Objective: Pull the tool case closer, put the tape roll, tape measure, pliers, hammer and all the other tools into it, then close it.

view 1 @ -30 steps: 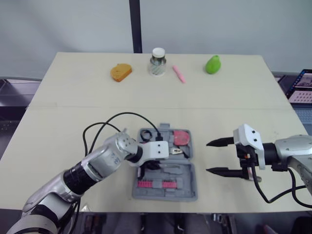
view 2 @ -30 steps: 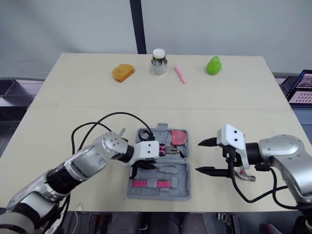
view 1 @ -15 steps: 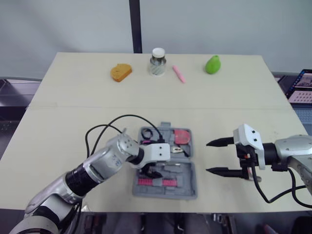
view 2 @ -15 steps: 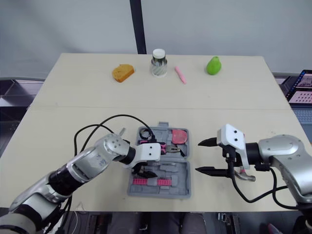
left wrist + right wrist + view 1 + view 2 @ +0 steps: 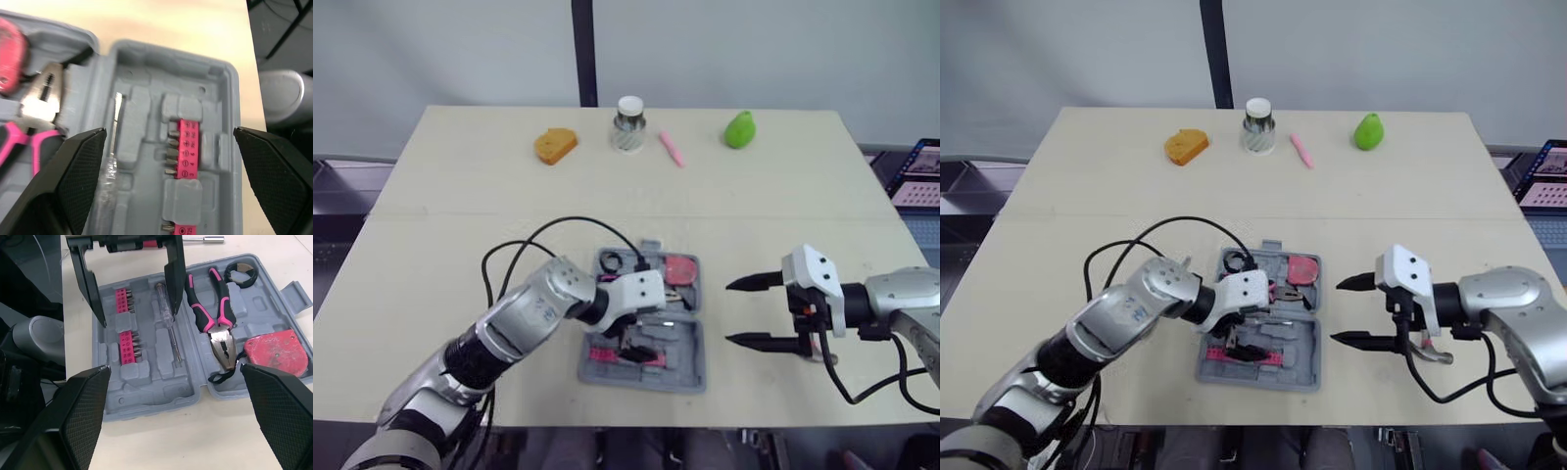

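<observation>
The grey tool case (image 5: 687, 368) lies open near the table's front edge. In it are a red tape measure (image 5: 276, 352), pink-handled pliers (image 5: 215, 318), a black tape roll (image 5: 242, 274), a clear-handled screwdriver (image 5: 168, 320) and pink bit strips (image 5: 185, 147). My left gripper (image 5: 139, 303) hangs open just over the case's near half, with nothing between its fingers. My right gripper (image 5: 732, 313) stands open to the right of the case, apart from it and pointing at it. A thin metal bar (image 5: 203, 239) lies on the table on the far side of the case from my right gripper.
Along the table's far edge stand an orange sponge-like piece (image 5: 555, 145), a jar with a white lid (image 5: 628, 124), a pink marker (image 5: 672, 149) and a green pear (image 5: 739, 129). A black cable (image 5: 548, 240) loops over my left arm. A laptop (image 5: 915, 171) is off the table's right side.
My left gripper has gone from nearly shut to wide open and has shifted over the case's near half. The case has turned slightly. The right arm has stayed still.
</observation>
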{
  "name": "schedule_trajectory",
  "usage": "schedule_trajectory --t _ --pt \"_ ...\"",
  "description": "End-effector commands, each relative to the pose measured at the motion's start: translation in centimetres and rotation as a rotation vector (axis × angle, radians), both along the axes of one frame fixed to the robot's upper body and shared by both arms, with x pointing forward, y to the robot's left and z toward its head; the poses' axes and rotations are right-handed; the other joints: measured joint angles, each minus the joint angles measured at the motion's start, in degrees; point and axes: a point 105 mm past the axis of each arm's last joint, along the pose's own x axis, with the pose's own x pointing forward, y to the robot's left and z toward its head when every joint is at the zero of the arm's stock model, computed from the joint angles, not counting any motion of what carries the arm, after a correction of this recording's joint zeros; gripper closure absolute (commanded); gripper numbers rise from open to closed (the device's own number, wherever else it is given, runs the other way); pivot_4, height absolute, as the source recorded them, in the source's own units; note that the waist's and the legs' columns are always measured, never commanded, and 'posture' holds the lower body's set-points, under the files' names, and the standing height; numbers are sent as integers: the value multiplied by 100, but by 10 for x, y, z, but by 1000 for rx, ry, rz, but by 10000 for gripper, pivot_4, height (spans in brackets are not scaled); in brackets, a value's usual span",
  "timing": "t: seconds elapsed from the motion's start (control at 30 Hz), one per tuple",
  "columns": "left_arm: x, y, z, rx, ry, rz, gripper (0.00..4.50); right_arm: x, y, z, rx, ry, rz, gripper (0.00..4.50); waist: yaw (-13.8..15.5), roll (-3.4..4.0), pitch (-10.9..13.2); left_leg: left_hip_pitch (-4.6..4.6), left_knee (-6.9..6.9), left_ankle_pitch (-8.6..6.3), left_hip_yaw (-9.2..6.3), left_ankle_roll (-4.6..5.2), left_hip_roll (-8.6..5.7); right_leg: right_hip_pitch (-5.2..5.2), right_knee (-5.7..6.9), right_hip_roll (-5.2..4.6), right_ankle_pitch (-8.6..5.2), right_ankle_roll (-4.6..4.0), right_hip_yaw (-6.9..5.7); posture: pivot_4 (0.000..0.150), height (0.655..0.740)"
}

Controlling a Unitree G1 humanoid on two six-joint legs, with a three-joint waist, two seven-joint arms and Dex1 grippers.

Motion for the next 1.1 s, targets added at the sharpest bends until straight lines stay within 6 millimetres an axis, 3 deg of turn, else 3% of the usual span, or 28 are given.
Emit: schedule_trajectory --t 0.03,0.13,0.23,0.3,0.33,0.43,0.6,0.63,0.8,1.1 --pt "1 14 15 -64 -37 15 474 5 1 15 30 -69 -12 0 -22 1 0 1 -1 0 0 0 2 0 0 0 0 0 0 1500 7400" --pt "11 28 11 -90 -101 33 474 7 0 14 40 -68 -21 0 -40 1 -1 4 -2 -1 0 -2 1 0 2 6 -1 -1 1 1500 7400" --pt "21 46 4 -234 -129 85 474 11 -1 24 122 -61 -45 0 -41 1 -1 4 -1 -1 1 -2 5 1 -1 4 -1 -1 5 1500 7400" --pt "24 46 3 -336 -133 117 474 12 -2 25 123 -59 -48 0 -29 1 -1 3 -1 -1 1 -2 5 0 -2 4 -1 -1 5 1500 7400" --pt "25 46 -1 -360 -142 122 2788 13 -3 24 119 -59 -49 0 -1 0 -1 1 0 -1 -2 -2 4 1 -1 4 -1 -1 3 1500 7400" --pt "27 46 -5 -436 -140 146 14386 14 -3 23 115 -60 -48 0 31 0 -1 -1 3 -2 -9 0 1 4 -2 0 0 0 9 1500 7400" --pt "30 46 -26 -482 -101 169 42090 19 0 25 121 -76 -44 0 -11 0 -2 2 2 -2 -6 0 -7 4 1 3 0 0 9 1500 7400" --pt "29 46 -30 -474 -96 164 43930 19 -1 25 120 -78 -44 0 -17 0 -2 1 2 -2 -5 -1 -8 2 0 5 0 0 9 1500 7400" --pt "25 47 -50 -417 -61 150 43930 21 -3 25 113 -80 -41 0 -28 0 -2 2 2 -3 -4 -3 -7 2 -1 10 0 0 11 1500 7400" --pt "23 47 -66 -365 -43 150 43930 20 -4 23 104 -78 -34 0 -23 0 -2 1 2 -3 -5 -3 -4 2 -2 9 0 0 12 1500 7400"
